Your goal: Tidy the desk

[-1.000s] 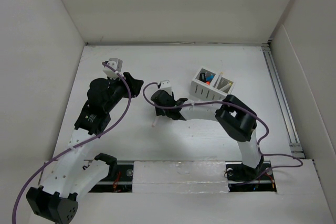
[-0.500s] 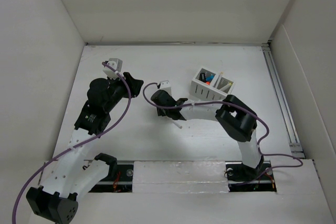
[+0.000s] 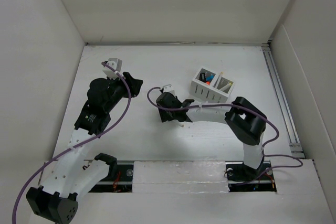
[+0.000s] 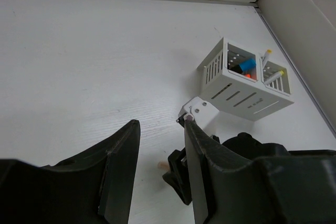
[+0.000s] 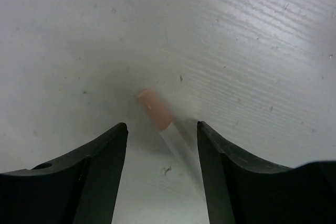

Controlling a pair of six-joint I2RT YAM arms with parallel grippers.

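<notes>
Right gripper, fingers apart, is straddling the peach-capped pen lying on the desk; the slotted organizer is already holding several pens, so I am judging this one outstanding.

Top view: I read bare desk along the far strip, from the left gripper across to the white slotted organizer box. The box sits just beyond the right arm, whose forearm lies across mid-desk and bars a straight path from the near edge to the box. The right gripper is down at the surface, and the left gripper is raised high above the desk, well off to the left.

Right wrist view: a peach-capped pen lies between the parted fingers, with room either side.

Bounds: I note white wall panels on three sides and a rail along the right edge.
</notes>
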